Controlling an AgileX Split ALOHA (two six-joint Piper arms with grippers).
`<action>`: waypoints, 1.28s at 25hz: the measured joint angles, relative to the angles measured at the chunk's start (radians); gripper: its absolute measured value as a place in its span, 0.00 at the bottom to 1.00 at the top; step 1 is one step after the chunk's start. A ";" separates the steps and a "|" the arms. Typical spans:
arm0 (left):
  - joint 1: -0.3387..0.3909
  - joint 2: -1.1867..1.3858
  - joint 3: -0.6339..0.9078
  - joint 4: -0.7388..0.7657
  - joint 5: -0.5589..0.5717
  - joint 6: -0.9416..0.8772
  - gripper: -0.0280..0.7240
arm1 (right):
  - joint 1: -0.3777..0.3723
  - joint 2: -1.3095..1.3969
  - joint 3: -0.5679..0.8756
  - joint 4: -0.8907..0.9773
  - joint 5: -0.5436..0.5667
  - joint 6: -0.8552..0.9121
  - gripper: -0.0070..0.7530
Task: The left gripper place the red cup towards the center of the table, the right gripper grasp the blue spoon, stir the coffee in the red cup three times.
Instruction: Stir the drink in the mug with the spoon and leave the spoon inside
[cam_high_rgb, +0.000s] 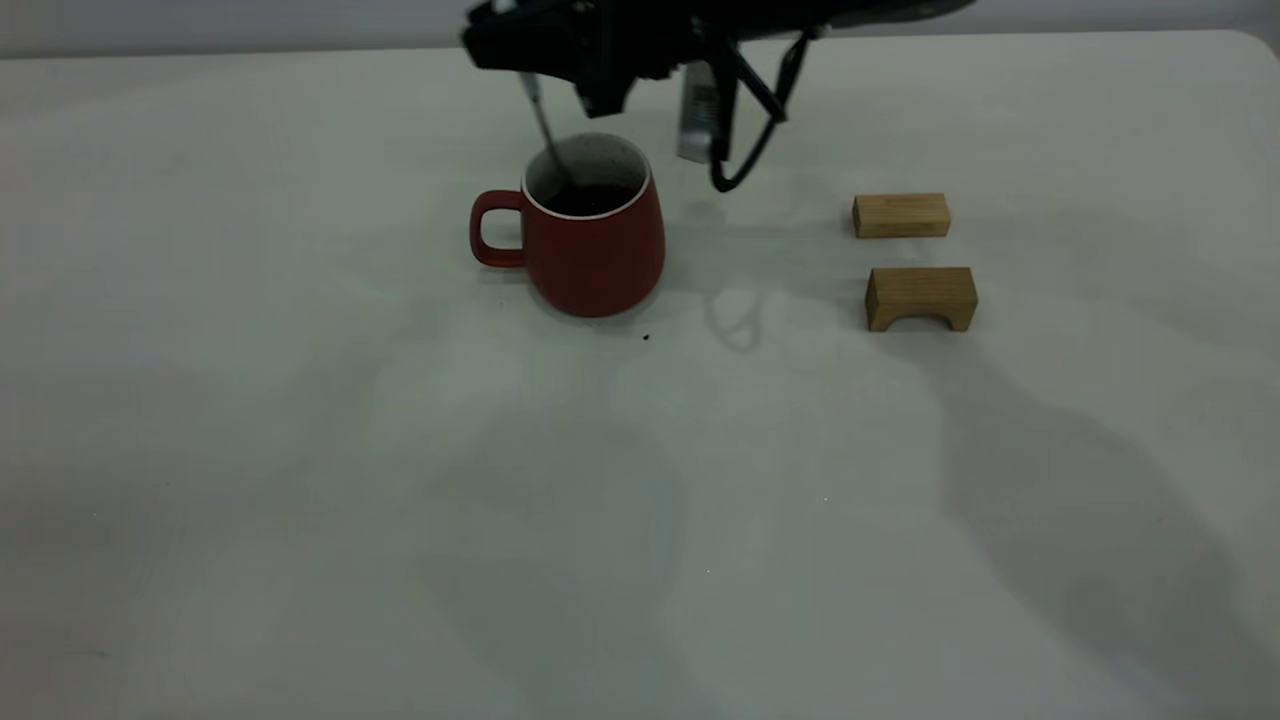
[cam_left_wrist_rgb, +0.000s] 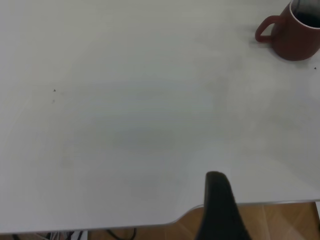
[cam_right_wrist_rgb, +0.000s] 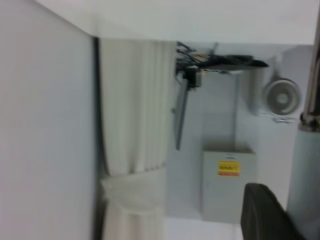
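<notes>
1. No brand name or readable writing is seen on the dark red matte mug (cam_high_rgb: 590, 240); its outside is plain, with a white rim and a speckled white inside.
2. In the right wrist view a small yellow label with a red band (cam_right_wrist_rgb: 228, 168) is seen on a grey box (cam_right_wrist_rgb: 227, 185) against the wall; its print cannot be read.
3. On the grey block (cam_high_rgb: 700, 112) hanging from the right arm a pale sticker with dark marks is seen; nothing on it can be read.
4. The mug is stood upright on the large off-white table (cam_high_rgb: 300, 450), its loop handle turned towards the exterior view's left. Dark, nearly black liquid (cam_high_rgb: 590, 199) is held inside it.
5. The slim spoon (cam_high_rgb: 549, 140) is seen as a grey metal neck rising out of the mug. Its long axis is steep, the top leaned towards the handle side of the mug, the lower end dipped into the liquid.
6. The spoon's top is gripped by the black right pincer (cam_high_rgb: 530, 72), which is poised just above the mug and closed on the spoon.
7. Two tan wooden blocks are set well to the mug's side away from the handle: a plain bar (cam_high_rgb: 901, 215) and an arched piece (cam_high_rgb: 921, 298), near each other.
8. A tiny dark speck (cam_high_rgb: 646, 337) lies just beside the mug's base.
9. Of the left pincer only one dark finger (cam_left_wrist_rgb: 220, 207) is seen, far from the mug at the table's edge; how far it is open cannot be told.
</notes>
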 joint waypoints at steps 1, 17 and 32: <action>0.000 0.000 0.000 0.000 0.000 0.000 0.77 | -0.013 0.001 0.013 0.000 -0.001 0.000 0.17; 0.000 0.000 0.000 0.000 0.000 0.000 0.77 | -0.018 0.000 0.095 0.000 0.100 -0.024 0.17; 0.000 0.000 0.000 0.000 0.000 0.000 0.77 | -0.020 -0.144 0.096 -0.529 -0.011 -0.824 0.58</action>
